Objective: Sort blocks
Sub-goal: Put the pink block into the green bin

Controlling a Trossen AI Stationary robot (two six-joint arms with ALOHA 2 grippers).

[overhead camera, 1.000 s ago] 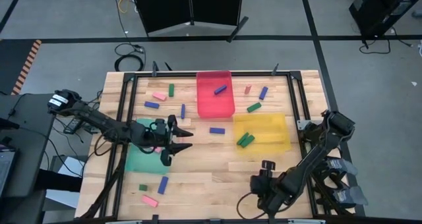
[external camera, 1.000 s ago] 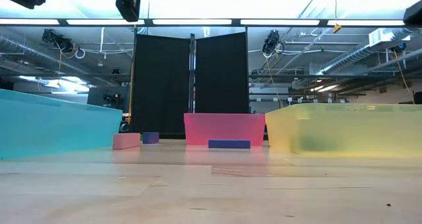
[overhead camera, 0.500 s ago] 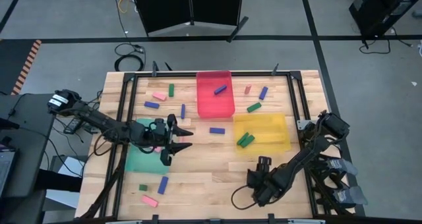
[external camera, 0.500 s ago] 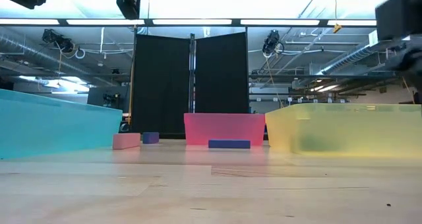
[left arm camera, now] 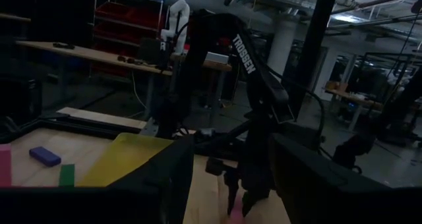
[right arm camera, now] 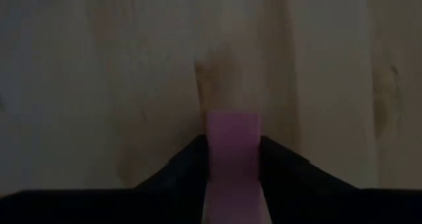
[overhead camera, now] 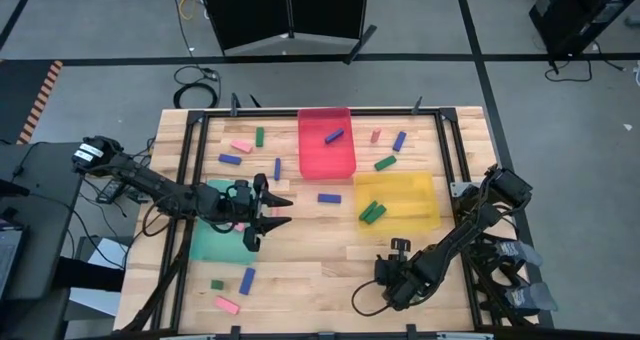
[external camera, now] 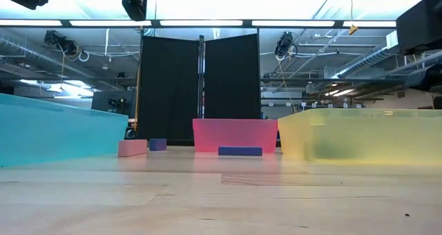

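A robotics lab or workshop: exposed ceiling ducts (external camera: 359, 59) and strip lights (external camera: 200, 23) overhead, red parts bins (left arm camera: 125, 36) on shelving at upper left, workbenches (left arm camera: 86, 53), grey floor (overhead camera: 560, 120).

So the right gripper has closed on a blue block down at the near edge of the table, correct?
Not quite: the block between the right gripper's fingers is pink, not blue, as the right wrist view shows. The rest holds: the high view puts that gripper low at the table's near edge.
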